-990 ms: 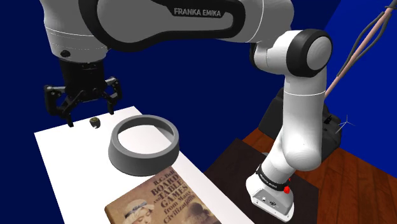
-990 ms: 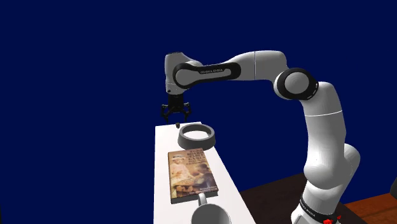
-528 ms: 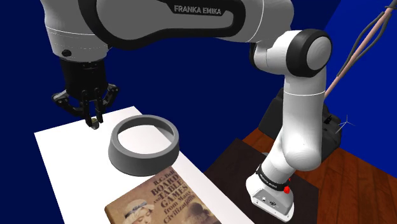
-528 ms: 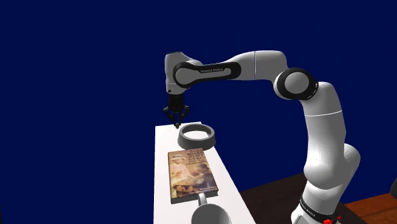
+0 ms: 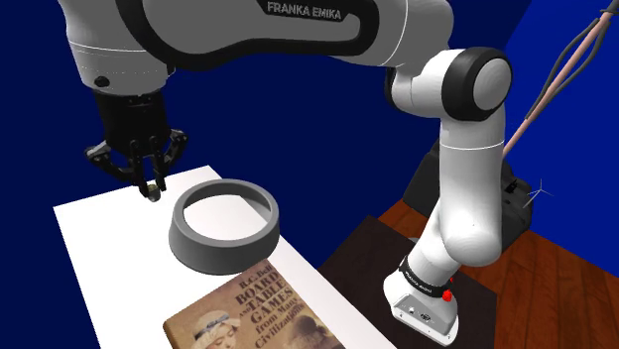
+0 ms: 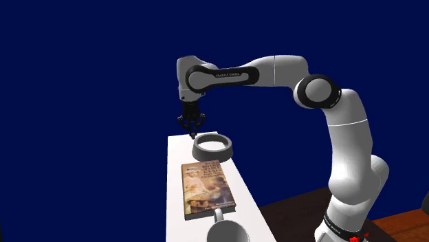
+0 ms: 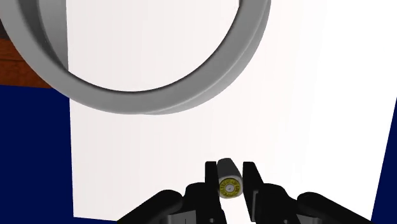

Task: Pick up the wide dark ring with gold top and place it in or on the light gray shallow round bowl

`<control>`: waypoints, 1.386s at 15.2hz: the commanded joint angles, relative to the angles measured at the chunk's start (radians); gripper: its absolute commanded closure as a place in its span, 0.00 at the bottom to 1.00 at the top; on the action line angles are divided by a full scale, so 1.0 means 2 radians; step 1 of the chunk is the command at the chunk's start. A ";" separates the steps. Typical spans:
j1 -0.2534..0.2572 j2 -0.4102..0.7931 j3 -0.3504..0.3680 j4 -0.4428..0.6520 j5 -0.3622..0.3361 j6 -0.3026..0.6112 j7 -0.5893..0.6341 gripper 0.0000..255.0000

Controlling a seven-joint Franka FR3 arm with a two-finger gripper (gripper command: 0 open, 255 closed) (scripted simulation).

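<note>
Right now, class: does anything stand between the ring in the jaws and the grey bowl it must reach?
Nothing visible does. The ring is clasped in the jaws beside the bowl, with bare white table between them.

the ring (image 7: 229,180) has a smooth grey side and a shiny gold end face, like metal. the bowl (image 5: 213,248) is smooth matt grey. the table (image 5: 99,248) is flat matt white. the floor (image 5: 570,297), lower right of the shoulder frame, shows reddish wood planks. the arm (image 5: 461,208) has glossy white shells.
</note>
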 commanded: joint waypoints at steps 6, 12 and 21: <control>0.016 0.012 -0.008 0.070 -0.007 -0.035 -0.010 1.00; 0.045 0.027 -0.021 0.141 -0.012 -0.086 -0.014 1.00; 0.015 -0.039 -0.005 0.087 0.023 -0.093 -0.010 1.00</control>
